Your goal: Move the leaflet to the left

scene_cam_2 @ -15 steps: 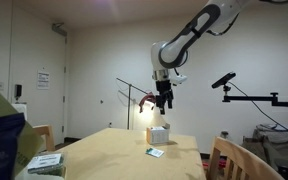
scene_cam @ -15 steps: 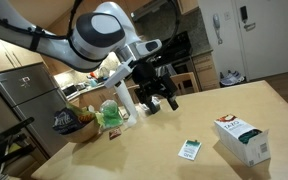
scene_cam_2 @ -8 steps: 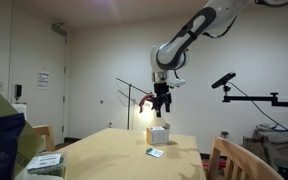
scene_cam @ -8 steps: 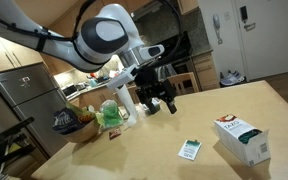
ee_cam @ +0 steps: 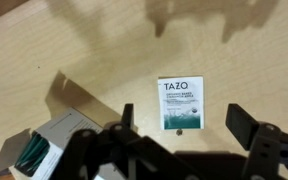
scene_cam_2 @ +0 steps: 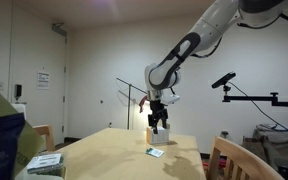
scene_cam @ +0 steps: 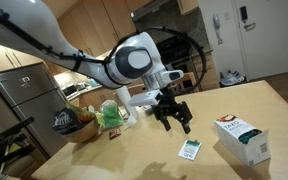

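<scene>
The leaflet is a small white card with green print and the word TAZO, lying flat on the wooden table. It also shows in both exterior views (scene_cam: 190, 149) (scene_cam_2: 155, 152). My gripper (ee_cam: 184, 124) is open and empty, hanging above the leaflet with one finger on each side of it. In an exterior view my gripper (scene_cam: 175, 116) is above the table and a little behind the leaflet. In the other one my gripper (scene_cam_2: 157, 121) is above the leaflet.
A white-and-green carton box (scene_cam: 241, 138) stands on the table near the leaflet; it also shows in the wrist view (ee_cam: 49, 145). Bags and a white bottle (scene_cam: 121, 99) are grouped at the table's far side. A table edge (scene_cam: 284, 108) runs close to the box.
My gripper has come down and moved toward the leaflet, from higher above the table to lower down, still well above the leaflet. The leaflet and the box have not moved.
</scene>
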You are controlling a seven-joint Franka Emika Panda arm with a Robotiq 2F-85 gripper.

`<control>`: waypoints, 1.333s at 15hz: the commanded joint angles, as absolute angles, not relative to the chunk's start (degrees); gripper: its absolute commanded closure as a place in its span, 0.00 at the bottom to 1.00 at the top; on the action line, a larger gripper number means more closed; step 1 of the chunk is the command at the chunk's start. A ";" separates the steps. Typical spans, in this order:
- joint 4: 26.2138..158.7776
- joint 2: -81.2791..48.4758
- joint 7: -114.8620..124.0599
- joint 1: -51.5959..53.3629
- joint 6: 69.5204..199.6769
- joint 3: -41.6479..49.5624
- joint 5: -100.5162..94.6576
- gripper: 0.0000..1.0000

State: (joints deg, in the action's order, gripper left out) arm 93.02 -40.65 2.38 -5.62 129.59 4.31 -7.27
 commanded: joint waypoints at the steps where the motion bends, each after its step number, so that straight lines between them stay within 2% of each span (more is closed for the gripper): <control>1: 84.57 -46.30 0.70 -6.17 124.18 4.42 -5.75 0.37; 4: 79.97 -49.28 1.54 -5.46 120.45 5.04 -6.77 0.62; 9: 75.22 -51.05 2.59 -4.31 114.53 5.71 -8.07 0.99; 20: 74.99 -54.15 2.68 -3.88 117.05 6.69 -8.56 0.99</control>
State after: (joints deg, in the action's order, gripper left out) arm 75.24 -54.03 2.74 -3.87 117.22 6.66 -8.62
